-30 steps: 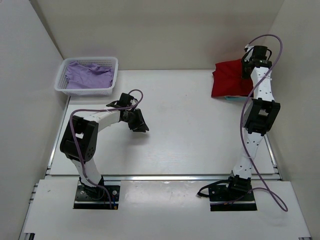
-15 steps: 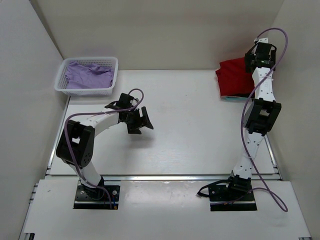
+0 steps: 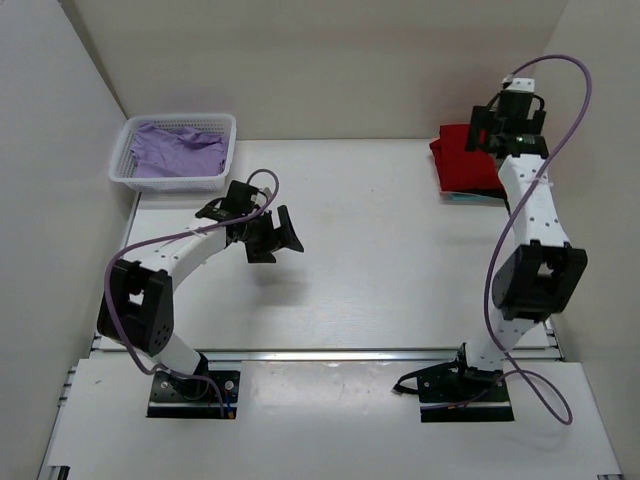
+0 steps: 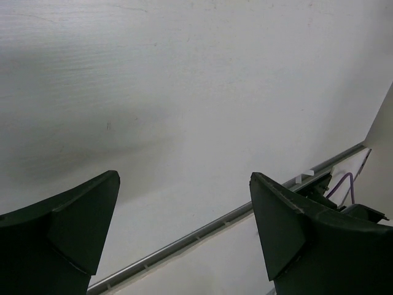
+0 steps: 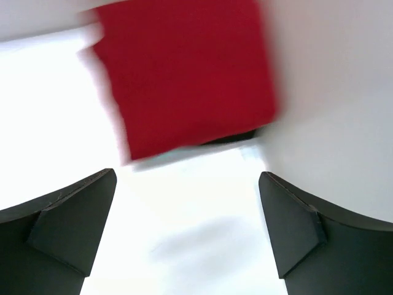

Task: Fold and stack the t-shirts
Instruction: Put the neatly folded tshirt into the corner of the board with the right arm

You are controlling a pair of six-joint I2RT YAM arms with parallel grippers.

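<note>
A folded deep red t-shirt (image 3: 462, 162) lies at the table's back right, on top of a teal one whose edge (image 3: 468, 197) peeks out below it. In the right wrist view the red t-shirt (image 5: 184, 74) is blurred, with a pale teal strip (image 5: 184, 157) and a dark sliver (image 5: 236, 136) under it. My right gripper (image 3: 482, 135) hovers over that pile, open and empty (image 5: 187, 227). A lavender t-shirt (image 3: 178, 150) lies crumpled in the basket. Over bare table left of centre, my left gripper (image 3: 278, 240) stands open and holds nothing (image 4: 184, 227).
The white lattice basket (image 3: 170, 183) stands at the back left corner. White walls close in the table on the left, back and right. A metal rail (image 4: 202, 230) runs along the table's near edge.
Both grippers have opened. The right one let go of the red t-shirt, which now lies flat on the pile, and lifted away. The left gripper drifted slightly farther back.
</note>
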